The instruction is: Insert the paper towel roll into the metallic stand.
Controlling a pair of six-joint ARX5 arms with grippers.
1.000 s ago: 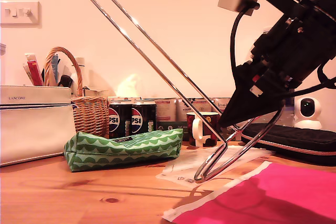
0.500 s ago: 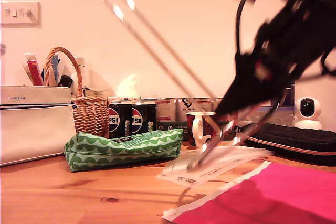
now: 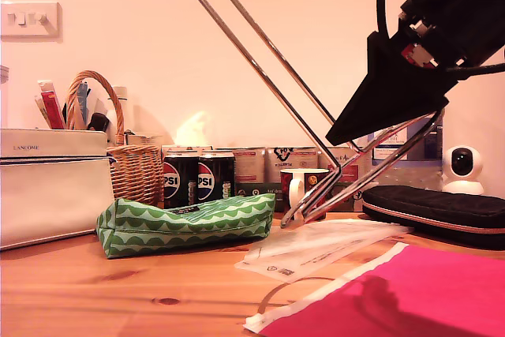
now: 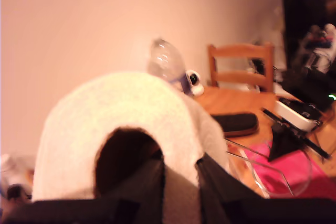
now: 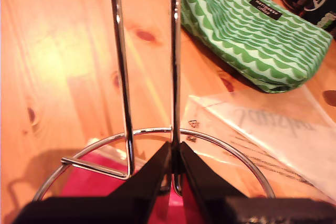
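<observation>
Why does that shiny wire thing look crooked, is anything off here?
Yes: the metallic stand is tilted steeply and lifted off the table, pinched at its ring base by my second gripper. My first gripper holds the paper towel roll elsewhere.

The pouch (image 3: 186,225) has green wave pattern. The metallic stand (image 3: 260,69) is shiny chrome, the paper towel roll (image 4: 113,129) white, perhaps cream, the envelope (image 3: 410,297) pink.

The metallic stand (image 3: 260,69) runs off the exterior view's top edge, its loop end unseen; the paper towel roll (image 4: 126,114) is blurred (its lower part hidden behind dark gripper fingers (image 4: 152,192)); distant clutter is indistinct.
</observation>
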